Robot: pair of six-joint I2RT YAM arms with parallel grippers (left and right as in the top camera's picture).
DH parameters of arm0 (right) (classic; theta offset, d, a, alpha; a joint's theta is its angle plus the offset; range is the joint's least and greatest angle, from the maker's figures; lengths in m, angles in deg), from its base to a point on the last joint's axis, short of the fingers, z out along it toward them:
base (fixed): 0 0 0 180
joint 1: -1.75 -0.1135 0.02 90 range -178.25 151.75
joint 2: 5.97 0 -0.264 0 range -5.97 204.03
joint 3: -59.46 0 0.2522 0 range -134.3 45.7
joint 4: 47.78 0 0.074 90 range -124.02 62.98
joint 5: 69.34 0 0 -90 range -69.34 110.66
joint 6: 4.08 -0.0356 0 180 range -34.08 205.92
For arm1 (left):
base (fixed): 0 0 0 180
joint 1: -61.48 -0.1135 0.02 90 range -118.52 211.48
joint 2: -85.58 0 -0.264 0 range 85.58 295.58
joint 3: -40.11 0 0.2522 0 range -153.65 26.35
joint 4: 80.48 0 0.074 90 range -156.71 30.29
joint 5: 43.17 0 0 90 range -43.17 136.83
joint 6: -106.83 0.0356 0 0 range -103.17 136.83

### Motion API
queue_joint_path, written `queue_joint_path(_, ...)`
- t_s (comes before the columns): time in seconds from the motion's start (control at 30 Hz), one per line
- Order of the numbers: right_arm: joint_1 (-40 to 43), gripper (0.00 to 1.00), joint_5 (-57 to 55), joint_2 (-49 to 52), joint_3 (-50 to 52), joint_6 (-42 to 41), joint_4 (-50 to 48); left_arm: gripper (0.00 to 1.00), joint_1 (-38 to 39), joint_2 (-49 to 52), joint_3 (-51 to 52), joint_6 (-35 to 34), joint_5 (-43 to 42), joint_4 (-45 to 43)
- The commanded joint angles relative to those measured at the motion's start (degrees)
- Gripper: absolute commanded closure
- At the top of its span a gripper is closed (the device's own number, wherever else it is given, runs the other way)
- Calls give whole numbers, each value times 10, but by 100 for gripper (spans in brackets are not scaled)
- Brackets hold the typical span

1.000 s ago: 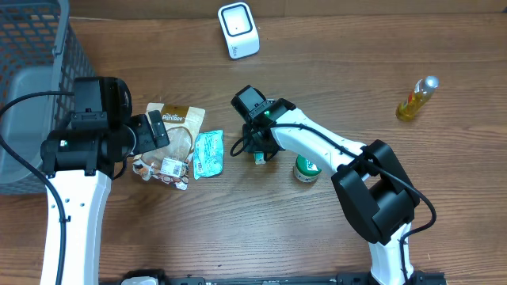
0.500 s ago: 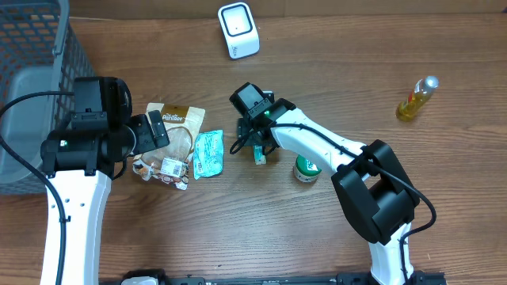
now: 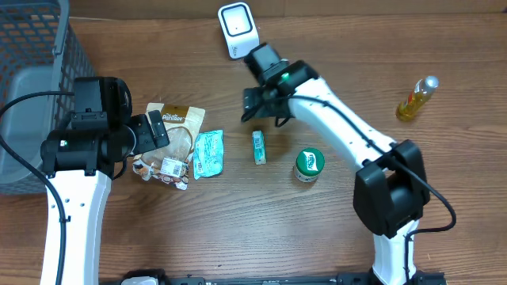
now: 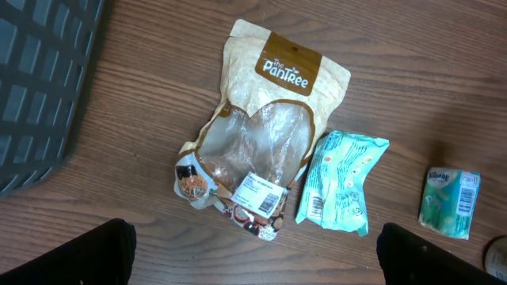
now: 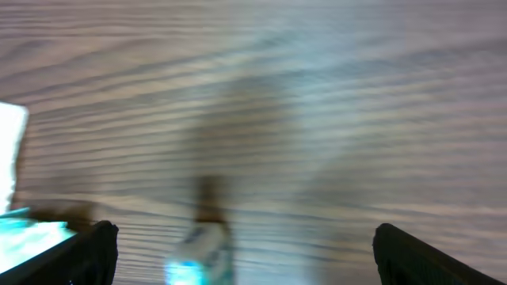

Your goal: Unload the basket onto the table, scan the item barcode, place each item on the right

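Item I take to be up for scanning: small teal box (image 3: 258, 147), standing on its narrow side, not held. In the overhead view its long axis runs near–far, roughly in line with the white scanner (image 3: 238, 30) at the far edge.

Right fingers (image 5: 85, 252) are spread wide and hold nothing. They hang between box and scanner, so the box lies just to their near side, apart from them. The right wrist view is blurred, so I can't read the offset finely from it.

A green-lid jar (image 3: 309, 165) stands just right of the box, and a teal packet (image 3: 208, 153) lies flat to its left – both near enough to watch when closing.

Left fingers (image 4: 99, 252) are also wide open and empty, over the Pantree pouch (image 4: 265, 134), with the packet between them and the box. So the right arm is nearer – my call is that it comes back toward me and pinches across the short width.

I can't tell which face of the box carries the barcode.
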Motion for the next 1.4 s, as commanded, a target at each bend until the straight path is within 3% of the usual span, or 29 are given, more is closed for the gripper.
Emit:
queue_joint_path(0.0, 20, 32, 31, -16, -1, 5, 13, 1, 4, 2, -5, 5, 4, 0)
queue_joint_path(0.1, 24, 82, 32, -15, 18, 0, 16, 0, 4, 2, -5, 5, 4, 0)
queue_joint_path(0.17, 24, 96, 35, -12, 28, -5, 16, 0, 4, 2, -5, 5, 3, 0)
queue_joint_path(0.5, -2, 96, 67, -9, 97, -4, -19, 0, 4, 2, -5, 5, 4, 0)
queue_joint_path(1.37, -68, 93, 140, -9, 100, -4, -36, 1, 4, 2, -5, 5, 4, -1)
